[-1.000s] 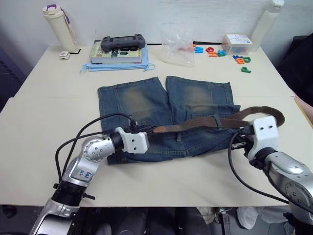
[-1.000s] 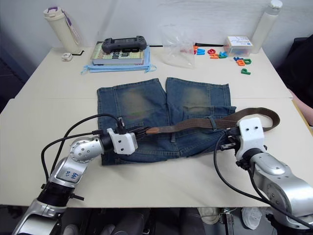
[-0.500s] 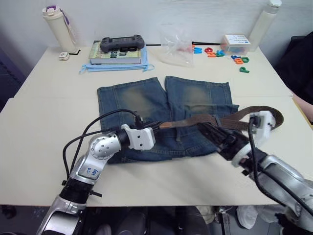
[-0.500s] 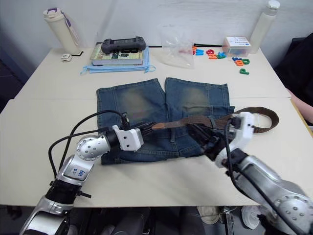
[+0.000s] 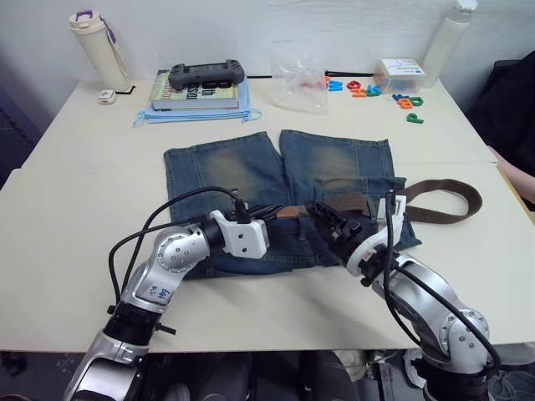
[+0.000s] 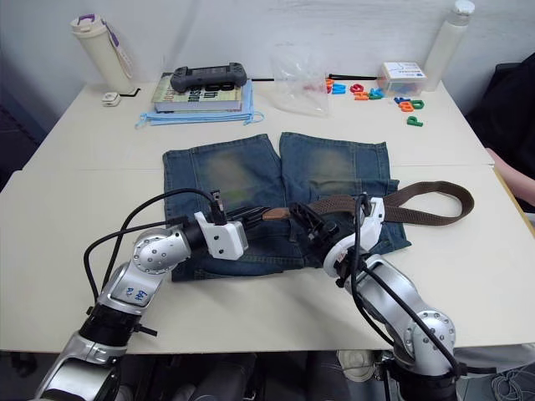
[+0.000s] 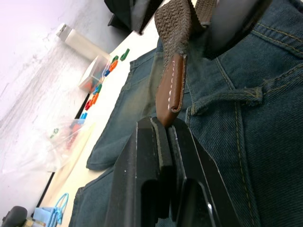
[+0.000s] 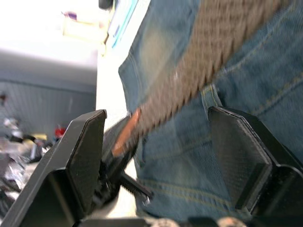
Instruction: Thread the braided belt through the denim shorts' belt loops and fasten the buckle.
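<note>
Bright, even light from overhead falls on the cream rectangular table [image 5: 75, 209], leaving only soft shadows. Beyond the blue denim shorts [image 8: 246, 90] in the right wrist view, the background is washed out white, and the brown braided belt [image 8: 208, 56] is smeared by blur.

Left arm bent at the elbow, forearm reaching inward low over the worktop, left tool [image 7: 163, 137] pinched tight on the belt tip [image 7: 169, 92]. Right arm folded in from the right, forearm angled toward the left one, right tool [image 8: 161, 142] spread wide, fingers [image 8: 87, 156] well apart, gripping nothing.
</note>
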